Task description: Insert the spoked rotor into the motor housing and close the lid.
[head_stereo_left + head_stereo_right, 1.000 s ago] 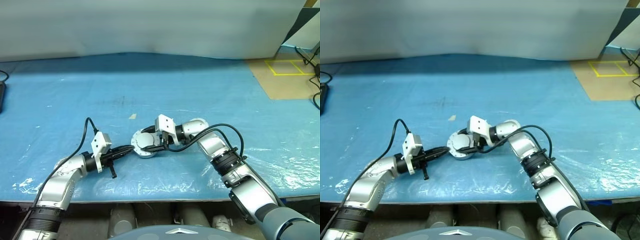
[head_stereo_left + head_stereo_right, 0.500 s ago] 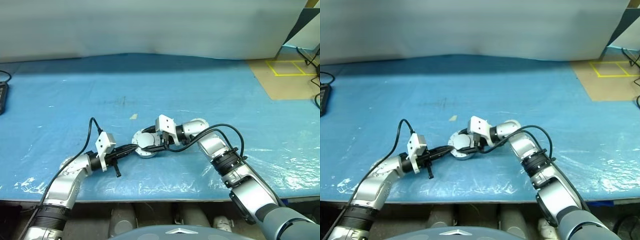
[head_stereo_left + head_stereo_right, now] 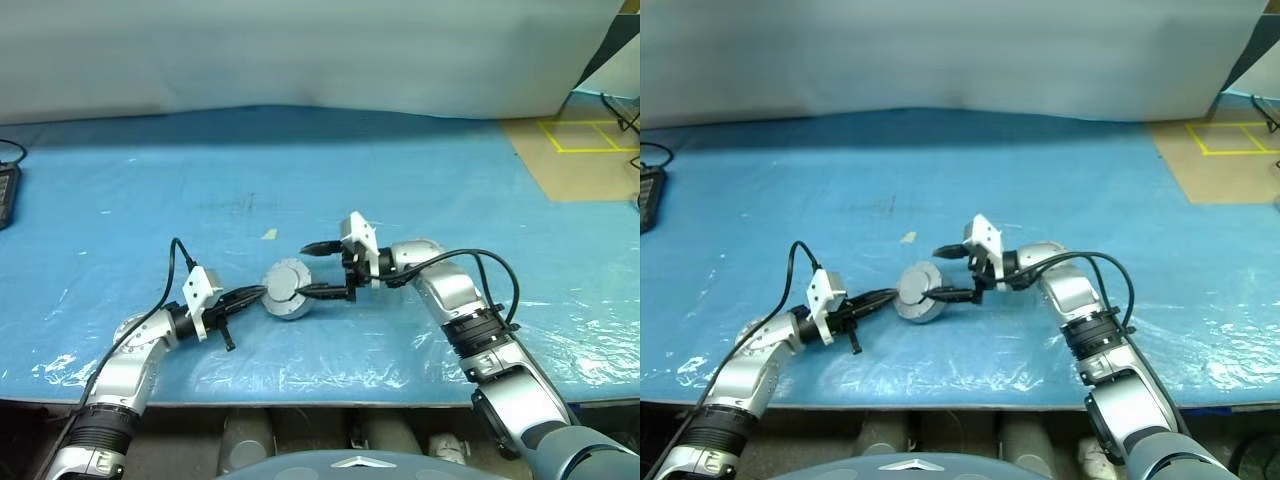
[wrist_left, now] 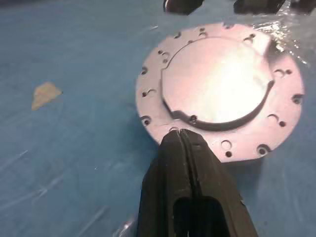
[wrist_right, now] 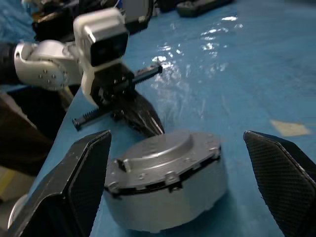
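Between hands: motor housing (image 3: 287,289), lid (image 4: 219,84) on, table (image 3: 420,180) around.

You'll find no readable text, label, brand or number anywhere: not on the lid (image 4: 222,84), not on the blue table cover (image 3: 150,190).

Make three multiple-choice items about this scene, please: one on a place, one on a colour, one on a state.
1. Where does the round silver metal motor housing sit?
A. between the two claws
B. beside the yellow floor marking
C. at the table's far edge

2. What colour is the plastic sheet over the table?
A. green
B. blue
C. white

3. How are the right claw's fingers?
A. shut on the housing
B. shut on nothing
C. spread wide apart

Answers:
1 A: the left claw is at one side, the right claw at the other.
2 B: the sheet is blue.
3 C: the fingers stand apart.
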Controlling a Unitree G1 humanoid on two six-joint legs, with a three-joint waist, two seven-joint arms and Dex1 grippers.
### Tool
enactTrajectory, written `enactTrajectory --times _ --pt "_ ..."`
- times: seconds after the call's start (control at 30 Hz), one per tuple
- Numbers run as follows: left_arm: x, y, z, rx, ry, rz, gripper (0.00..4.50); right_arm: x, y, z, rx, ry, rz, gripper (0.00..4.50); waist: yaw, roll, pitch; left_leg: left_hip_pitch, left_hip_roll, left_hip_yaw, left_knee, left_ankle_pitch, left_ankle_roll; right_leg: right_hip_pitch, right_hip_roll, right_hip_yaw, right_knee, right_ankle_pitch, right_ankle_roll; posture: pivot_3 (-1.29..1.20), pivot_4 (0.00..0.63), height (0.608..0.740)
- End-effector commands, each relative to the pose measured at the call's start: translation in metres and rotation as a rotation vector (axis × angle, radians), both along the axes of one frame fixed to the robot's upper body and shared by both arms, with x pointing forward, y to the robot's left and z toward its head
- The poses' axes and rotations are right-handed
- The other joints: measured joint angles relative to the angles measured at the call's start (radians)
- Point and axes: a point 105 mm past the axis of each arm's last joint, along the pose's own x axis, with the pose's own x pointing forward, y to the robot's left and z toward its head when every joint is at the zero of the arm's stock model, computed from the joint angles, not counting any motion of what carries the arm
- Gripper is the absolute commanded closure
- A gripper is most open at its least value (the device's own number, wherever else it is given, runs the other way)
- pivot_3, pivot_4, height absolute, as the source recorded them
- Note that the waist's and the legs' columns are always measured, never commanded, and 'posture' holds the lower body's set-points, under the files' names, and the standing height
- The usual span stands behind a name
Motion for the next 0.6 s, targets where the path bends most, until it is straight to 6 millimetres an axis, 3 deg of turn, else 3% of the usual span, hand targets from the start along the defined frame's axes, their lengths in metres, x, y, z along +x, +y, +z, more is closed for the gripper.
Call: enactTrajectory --times 0.03,0.27,0.6 --pt "-0.011 -0.004 -0.026 0.044 0.09 -0.025 4.5 0.008 -0.011 0.01 0.02 0.041 -0.098 0.03 0.001 -0.001 0.0 -0.001 0.0 0.0 0.0 0.0 0.0 -0.001 0.0 0.0 -0.001 0.0 0.0 0.0 0.15 0.74" --pt "-0.01 -0.005 -0.024 0.035 0.077 -0.03 4.5 0.009 -0.029 0.001 -0.03 0.183 -0.179 0.03 0.012 0.0 0.001 -0.002 -0.001 0.0 -0.002 0.002 -0.004 -0.002 0.0 -0.001 -0.001 0.0 0.001 0.0 0.15 0.74" --pt "-0.007 -0.004 -0.017 0.034 0.055 -0.024 4.5 0.012 -0.021 0.011 0.066 -0.057 -0.13 0.03 0.011 0.0 0.001 -0.004 -0.001 0.0 -0.002 0.002 -0.003 -0.005 0.0 0.0 0.0 -0.001 0.001 0.0 0.15 0.74"
